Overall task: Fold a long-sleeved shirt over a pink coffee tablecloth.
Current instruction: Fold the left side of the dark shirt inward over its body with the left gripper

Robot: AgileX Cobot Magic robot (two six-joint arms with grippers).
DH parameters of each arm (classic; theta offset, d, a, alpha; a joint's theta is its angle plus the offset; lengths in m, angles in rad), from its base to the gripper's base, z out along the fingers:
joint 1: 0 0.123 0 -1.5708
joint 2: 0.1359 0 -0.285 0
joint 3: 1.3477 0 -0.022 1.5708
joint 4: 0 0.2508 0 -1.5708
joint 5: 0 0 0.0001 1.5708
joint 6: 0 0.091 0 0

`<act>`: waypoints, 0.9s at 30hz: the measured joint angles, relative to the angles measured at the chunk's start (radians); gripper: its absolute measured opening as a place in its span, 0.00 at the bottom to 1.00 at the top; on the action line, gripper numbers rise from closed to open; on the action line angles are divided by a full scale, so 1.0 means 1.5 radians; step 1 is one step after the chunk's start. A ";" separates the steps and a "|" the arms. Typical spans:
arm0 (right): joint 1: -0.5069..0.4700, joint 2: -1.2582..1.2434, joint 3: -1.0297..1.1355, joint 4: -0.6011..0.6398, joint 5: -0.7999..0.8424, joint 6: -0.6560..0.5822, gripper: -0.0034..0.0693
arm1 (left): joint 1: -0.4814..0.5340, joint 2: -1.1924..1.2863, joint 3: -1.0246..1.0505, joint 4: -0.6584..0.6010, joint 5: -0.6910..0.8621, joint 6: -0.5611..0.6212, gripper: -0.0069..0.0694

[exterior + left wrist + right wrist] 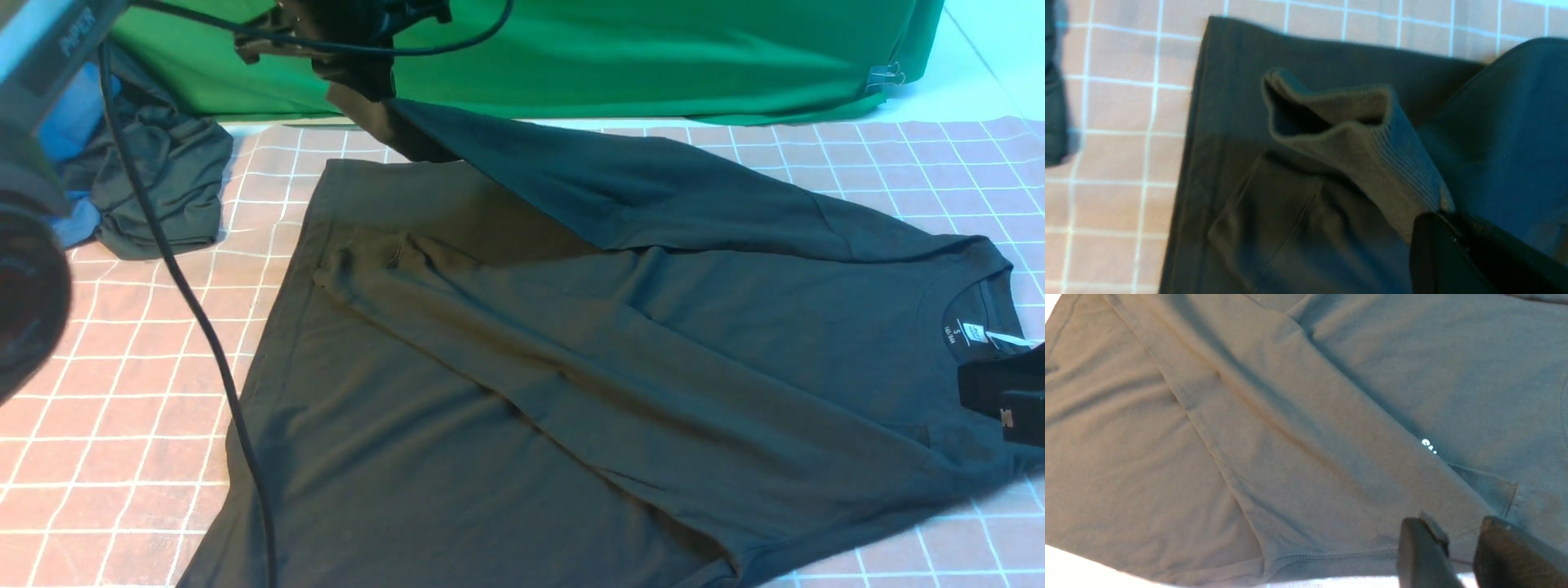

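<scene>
The long-sleeved shirt (pixel 506 384) lies spread on the pink coffee tablecloth (pixel 122 408), collar and white neck tag (pixel 971 333) to the right. One sleeve lies folded across the body, its cuff (pixel 359 253) toward the left. My left gripper (pixel 359 77) hangs high at the back, shut on the other sleeve, which stretches taut up from the shoulder. In the left wrist view its jaws (pixel 1443 216) pinch the ribbed cuff (pixel 1331 114). My right gripper (pixel 1457 535) stands open high over the shirt's near-right shoulder edge (pixel 1004 400), close to the white lettering (pixel 1428 446).
Bright green fabric (pixel 612 57) drapes along the back, with binder clips (pixel 886 77) at its right end. A smaller dark garment bunched with blue cloth (pixel 155 180) lies at the back left. A black cable (pixel 196 310) hangs across the left side.
</scene>
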 joint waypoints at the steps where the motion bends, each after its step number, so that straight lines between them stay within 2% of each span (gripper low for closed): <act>1: 0.000 0.000 0.000 0.000 0.003 0.000 0.37 | -0.001 -0.010 0.013 0.004 0.000 -0.002 0.15; 7: 0.000 0.000 0.000 0.000 0.020 -0.005 0.37 | -0.002 -0.085 0.093 0.020 0.005 -0.031 0.15; 15: 0.000 0.000 0.000 0.000 0.029 -0.010 0.37 | -0.010 -0.143 0.147 -0.029 0.004 -0.031 0.15; 27: 0.000 0.000 0.000 0.000 0.031 -0.015 0.37 | -0.027 -0.209 0.381 -0.038 0.004 -0.038 0.15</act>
